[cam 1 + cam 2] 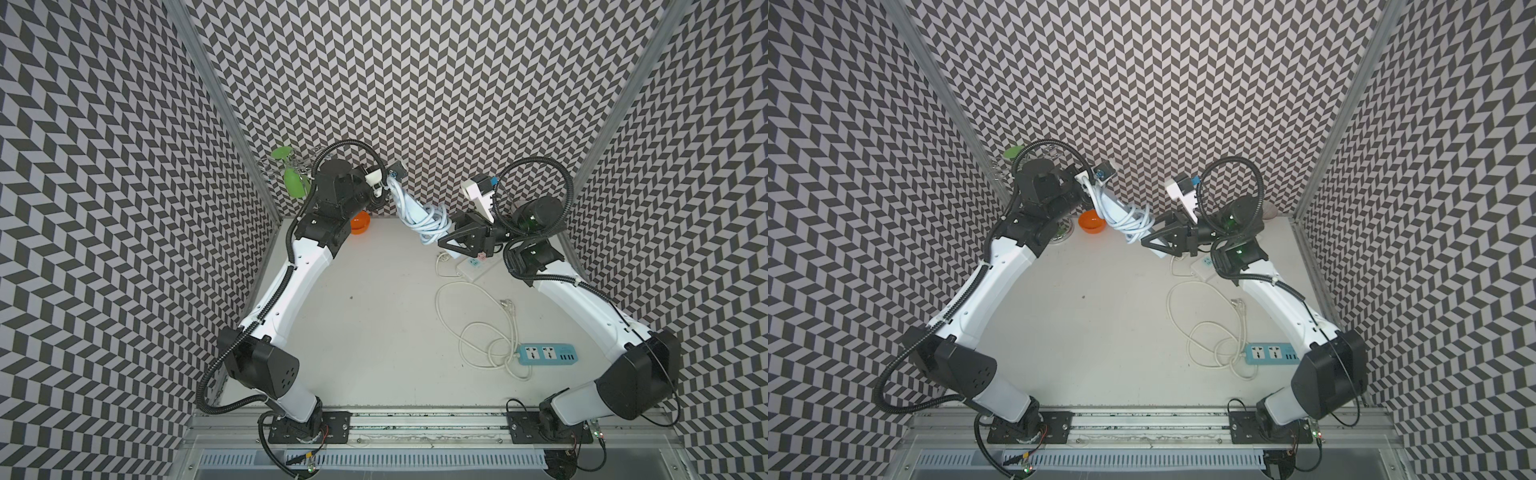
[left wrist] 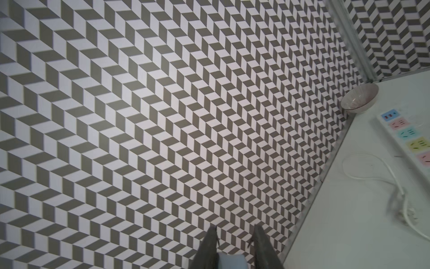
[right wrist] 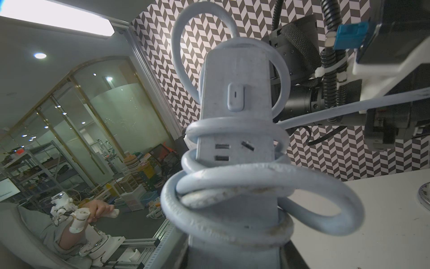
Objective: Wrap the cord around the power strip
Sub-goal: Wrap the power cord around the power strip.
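My right gripper (image 1: 446,239) is shut on one end of the slim pale blue power strip (image 1: 411,203), holding it tilted above the back of the table. In the right wrist view the power strip (image 3: 235,76) fills the middle, with the cord (image 3: 232,181) coiled round it in several loops. A straight stretch of cord runs from the coils to my left gripper (image 1: 384,189) at the strip's far end. In the left wrist view that gripper (image 2: 235,229) is open. A pale blue piece of the cord (image 2: 231,262) lies against one finger, clear of the other.
A wide white strip with pastel sockets (image 1: 478,266) lies under the right arm, its thin cord curling out to the left and back. A teal strip (image 1: 548,354) with a looped cream cord (image 1: 478,328) sits at front right. An orange bowl (image 1: 360,222) and a glass bowl (image 2: 359,99) stand by the back wall.
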Controlling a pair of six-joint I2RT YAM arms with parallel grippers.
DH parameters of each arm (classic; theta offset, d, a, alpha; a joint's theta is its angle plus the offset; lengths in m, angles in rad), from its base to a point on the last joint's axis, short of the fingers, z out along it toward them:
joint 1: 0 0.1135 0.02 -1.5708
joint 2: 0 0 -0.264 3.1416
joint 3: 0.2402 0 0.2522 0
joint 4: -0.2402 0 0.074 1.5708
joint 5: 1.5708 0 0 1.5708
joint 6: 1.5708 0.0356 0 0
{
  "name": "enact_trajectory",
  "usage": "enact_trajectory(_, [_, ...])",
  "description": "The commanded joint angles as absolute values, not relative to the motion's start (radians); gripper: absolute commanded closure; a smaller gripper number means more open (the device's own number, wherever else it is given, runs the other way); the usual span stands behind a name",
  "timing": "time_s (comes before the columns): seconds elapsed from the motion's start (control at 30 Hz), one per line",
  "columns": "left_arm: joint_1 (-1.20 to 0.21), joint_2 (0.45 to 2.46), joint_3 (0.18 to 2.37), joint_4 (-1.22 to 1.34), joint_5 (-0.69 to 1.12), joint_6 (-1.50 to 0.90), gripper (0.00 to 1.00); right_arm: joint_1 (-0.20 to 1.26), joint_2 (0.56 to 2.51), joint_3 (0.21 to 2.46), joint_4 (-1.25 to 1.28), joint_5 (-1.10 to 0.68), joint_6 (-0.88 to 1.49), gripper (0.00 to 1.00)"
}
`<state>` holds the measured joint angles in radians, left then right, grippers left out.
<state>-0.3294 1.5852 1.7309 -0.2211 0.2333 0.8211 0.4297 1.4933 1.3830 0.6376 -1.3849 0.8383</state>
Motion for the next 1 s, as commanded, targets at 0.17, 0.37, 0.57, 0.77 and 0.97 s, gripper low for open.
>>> enact_trajectory(0.17, [-0.131, 1.394, 1.301, 0.013, 0.877, 0.571, 0.76, 0.443, 1.408, 1.479, 0.757, -1.684, 0.749, 1.00])
enact_trajectory(0.37, [-0.109, 1.374, 1.096, 0.373, 1.117, 0.293, 0.79, 0.432, 1.395, 1.510, 0.653, -1.683, 0.669, 1.00])
enact_trajectory(0.57, [-0.126, 1.343, 0.967, 0.564, 1.182, 0.140, 0.78, 0.423, 1.389, 1.513, 0.631, -1.681, 0.650, 1.00])
enact_trajectory(0.77, [-0.134, 1.297, 0.873, 0.589, 1.167, 0.124, 0.65, 0.418, 1.393, 1.525, 0.620, -1.678, 0.642, 1.00])
enact_trajectory(0.97, [-0.143, 1.331, 0.926, 0.511, 1.180, 0.188, 0.95, 0.415, 1.390, 1.532, 0.610, -1.675, 0.639, 1.00])
